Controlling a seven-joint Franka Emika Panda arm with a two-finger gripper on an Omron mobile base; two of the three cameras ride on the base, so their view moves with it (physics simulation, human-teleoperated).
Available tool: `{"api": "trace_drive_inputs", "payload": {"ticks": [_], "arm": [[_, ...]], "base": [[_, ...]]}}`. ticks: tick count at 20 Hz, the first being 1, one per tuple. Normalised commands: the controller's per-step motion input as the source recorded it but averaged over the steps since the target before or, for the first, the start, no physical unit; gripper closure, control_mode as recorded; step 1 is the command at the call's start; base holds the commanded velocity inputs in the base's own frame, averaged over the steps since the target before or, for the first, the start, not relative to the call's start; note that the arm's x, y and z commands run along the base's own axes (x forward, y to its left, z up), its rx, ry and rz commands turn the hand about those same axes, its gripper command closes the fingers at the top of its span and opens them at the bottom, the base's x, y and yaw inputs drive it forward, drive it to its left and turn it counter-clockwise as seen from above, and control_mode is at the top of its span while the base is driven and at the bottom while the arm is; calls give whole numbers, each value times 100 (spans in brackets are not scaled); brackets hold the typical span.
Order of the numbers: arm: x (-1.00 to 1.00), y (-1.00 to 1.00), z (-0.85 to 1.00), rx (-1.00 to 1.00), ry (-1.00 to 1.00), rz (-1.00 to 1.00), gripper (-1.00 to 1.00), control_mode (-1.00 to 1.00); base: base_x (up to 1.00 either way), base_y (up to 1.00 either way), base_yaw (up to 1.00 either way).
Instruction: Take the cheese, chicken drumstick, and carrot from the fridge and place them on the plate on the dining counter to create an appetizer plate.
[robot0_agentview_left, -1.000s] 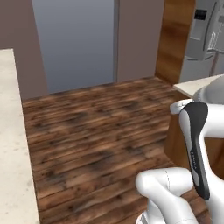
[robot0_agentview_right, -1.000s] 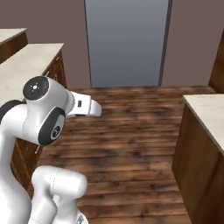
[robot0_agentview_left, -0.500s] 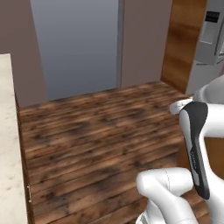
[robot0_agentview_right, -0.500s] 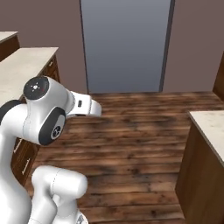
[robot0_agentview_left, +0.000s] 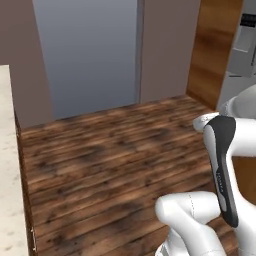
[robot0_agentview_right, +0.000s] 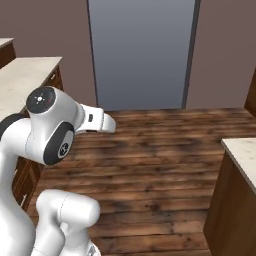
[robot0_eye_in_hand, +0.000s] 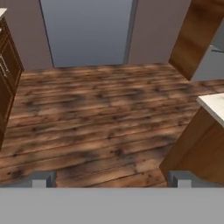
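- Heading across open wood floor (robot0_agentview_right: 150, 165), arm (robot0_agentview_right: 50, 135) folded up over the base, nothing carried
- Gripper (robot0_eye_in_hand: 111, 179) jaws wide apart, empty; fingertips (robot0_eye_in_hand: 43, 178) at the bottom of the hand view, only floor between them
- Fridge (robot0_agentview_left: 242, 55) looks to be the grey unit at the far right edge of the left base view, beyond a wood panel (robot0_agentview_left: 215, 50); doors appear shut from here, handle too small to make out
- Cheese, drumstick, carrot presumably inside it, can't confirm; task looks to be at the very start
- Risks:
  - speckled beige counter (robot0_agentview_right: 242, 150) sits close on the right, another counter (robot0_agentview_left: 7, 175) on the left; a wide turn towards the fridge could clip a corner
  - parking too close or off-centre would leave no room for the door swing or for reach to the shelves
- Small dark control patch (robot0_agentview_left: 248, 19) on the fridge front; nothing legible, no brand or label readable anywhere
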Motion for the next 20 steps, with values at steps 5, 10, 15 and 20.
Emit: {"api": "trace_drive_inputs", "payload": {"ticks": [5, 10, 15, 20], "arm": [[0, 0, 0, 0, 0, 0, -100, 100], [0, 0, 0, 0, 0, 0, -100, 100], [0, 0, 0, 0, 0, 0, -100, 100], [0, 0, 0, 0, 0, 0, -100, 100]], "base": [[22, -27, -15], [8, -27, -23], [22, -11, -27], [72, 0, -19]]}}
